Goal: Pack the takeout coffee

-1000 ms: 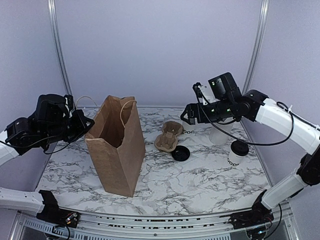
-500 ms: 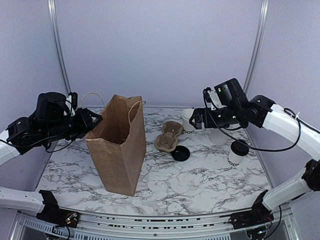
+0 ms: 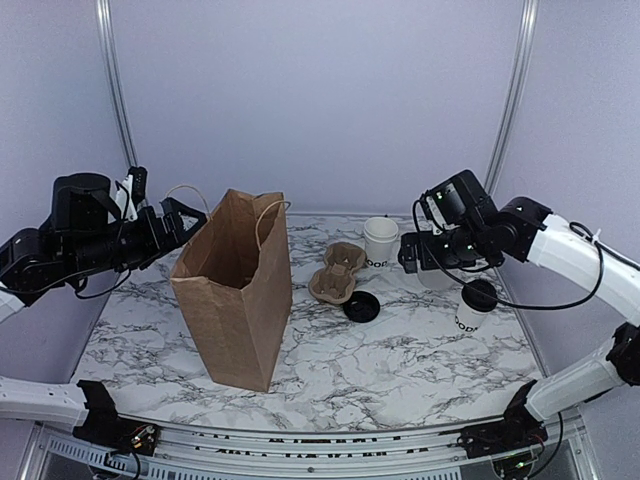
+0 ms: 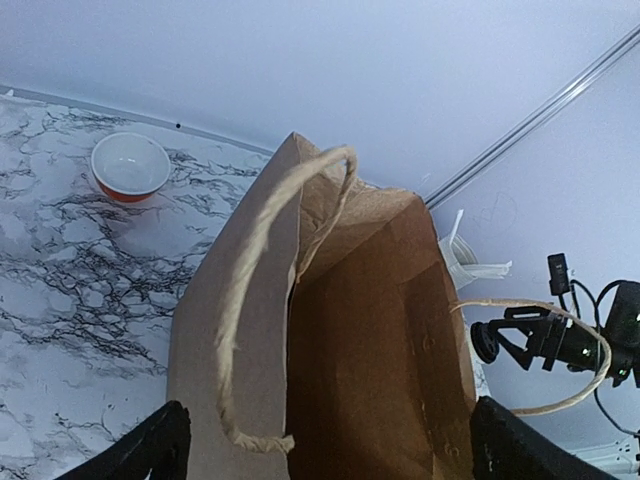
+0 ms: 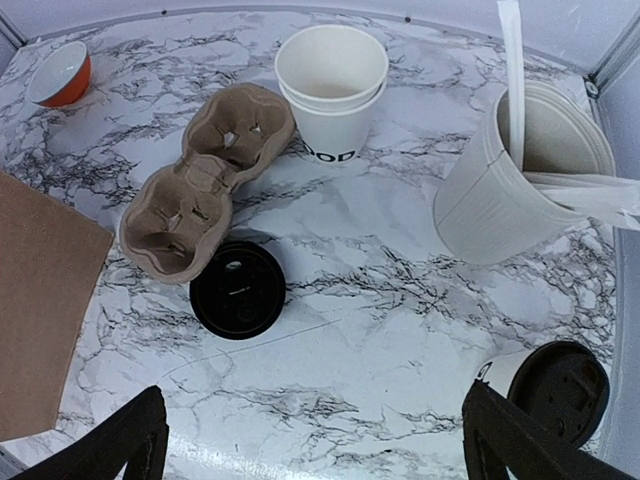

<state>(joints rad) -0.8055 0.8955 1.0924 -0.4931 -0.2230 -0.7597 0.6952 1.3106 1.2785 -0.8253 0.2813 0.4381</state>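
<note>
Take the paper bag as your marker. It stands upright and open-mouthed on the marble surface, nearest you. Your left jaws hang spread at its upper left rim, gripping nothing, with a string handle just beside them.

The coffee cup, black lid on, stands well right of the bag. Your right jaws hover over it, spread and empty, sitting nearer the bag than the cup does. Move them away from the bag until the cup sits between them. Then come down and squeeze the paper wall below the lid, gently, keeping the cup upright.

A loose lid and a cardboard carrier lie between bag and cup, so carry the coffee over them. Behind the coffee, the utensil cup stands close, so avoid it.
</note>
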